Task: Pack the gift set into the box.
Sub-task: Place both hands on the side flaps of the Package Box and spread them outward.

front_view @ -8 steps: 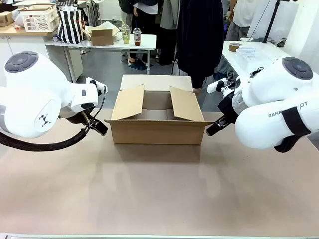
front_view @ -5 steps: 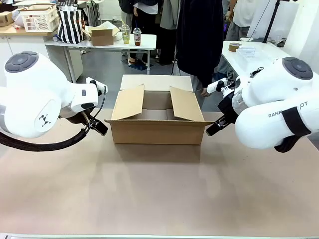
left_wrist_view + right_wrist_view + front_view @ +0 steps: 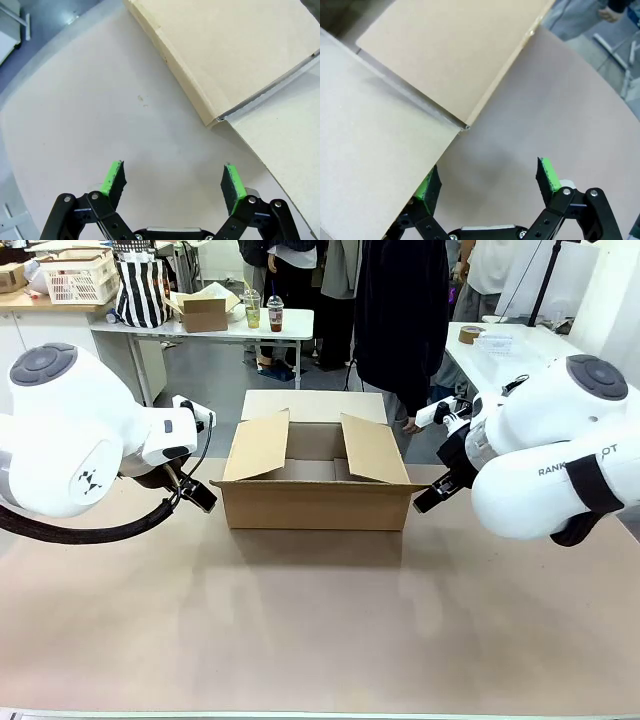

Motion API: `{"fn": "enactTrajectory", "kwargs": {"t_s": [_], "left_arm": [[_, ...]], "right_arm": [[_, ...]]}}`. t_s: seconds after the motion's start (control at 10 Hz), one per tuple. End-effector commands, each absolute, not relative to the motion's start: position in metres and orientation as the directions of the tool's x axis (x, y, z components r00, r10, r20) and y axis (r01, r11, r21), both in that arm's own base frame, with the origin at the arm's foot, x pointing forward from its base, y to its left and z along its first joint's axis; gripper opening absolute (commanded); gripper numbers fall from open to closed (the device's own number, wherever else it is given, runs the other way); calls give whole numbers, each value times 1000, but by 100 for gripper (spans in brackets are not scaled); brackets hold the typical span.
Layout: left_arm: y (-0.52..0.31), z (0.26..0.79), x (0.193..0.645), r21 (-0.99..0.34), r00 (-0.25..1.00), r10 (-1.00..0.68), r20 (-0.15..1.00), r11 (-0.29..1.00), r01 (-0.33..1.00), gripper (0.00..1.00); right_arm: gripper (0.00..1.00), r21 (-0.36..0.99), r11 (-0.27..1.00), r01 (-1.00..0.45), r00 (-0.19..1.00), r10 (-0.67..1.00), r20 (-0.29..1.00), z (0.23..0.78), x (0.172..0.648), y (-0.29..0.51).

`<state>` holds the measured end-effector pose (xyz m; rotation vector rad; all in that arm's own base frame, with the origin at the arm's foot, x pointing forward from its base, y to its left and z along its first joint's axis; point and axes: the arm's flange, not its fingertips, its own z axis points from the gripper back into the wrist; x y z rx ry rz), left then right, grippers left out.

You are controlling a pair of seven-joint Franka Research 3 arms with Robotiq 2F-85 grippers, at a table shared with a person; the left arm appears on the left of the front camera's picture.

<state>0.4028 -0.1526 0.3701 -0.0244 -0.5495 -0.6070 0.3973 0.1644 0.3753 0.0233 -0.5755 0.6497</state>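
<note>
The right arm point(image 3: 545, 455) carried print reading "RANK" and, after a gap, "OT". The box point(image 3: 315, 505) sat mid-way along the tan surface point(image 3: 320, 640), flaps open. The left tool point(image 3: 172, 176) and right tool point(image 3: 487, 181) gaped empty, each beside a box corner. Beyond stood a person point(image 3: 400, 320) in a dark coat, and cups point(image 3: 275, 312) further off

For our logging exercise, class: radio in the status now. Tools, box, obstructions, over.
Left tool open, left of box. Right tool open, right of it. Box open, flaps up. Person standing behind it.
</note>
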Motion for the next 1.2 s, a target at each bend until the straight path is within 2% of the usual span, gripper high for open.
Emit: {"fn": "enactTrajectory", "kwargs": {"t_s": [0.0,0.3,0.4,0.5,0.6,0.7,0.8,1.1], "left_arm": [[-152,370,403,136,683,-534,498,826,547,100],[-153,370,403,136,683,-535,497,826,548,100],[-153,382,381,153,665,-554,502,813,562,100],[-151,401,359,193,642,-576,507,801,566,100],[-143,424,333,200,593,-602,534,772,603,100],[-137,440,314,208,558,-618,553,752,626,100],[-129,458,292,221,477,-657,584,694,685,100],[-132,504,234,328,266,-719,642,571,752,100]], "right_arm": [[100,-155,802,-577,646,564,514,376,397,164],[100,-155,802,-577,646,565,513,375,397,164],[100,-149,787,-599,583,556,593,374,385,168],[100,-170,784,-597,567,563,601,388,371,169],[100,-169,714,-679,485,609,627,396,357,145],[100,-211,704,-678,474,639,606,408,339,142],[100,-258,688,-678,433,658,616,427,308,138],[100,-383,678,-627,356,687,634,470,250,128]]}}
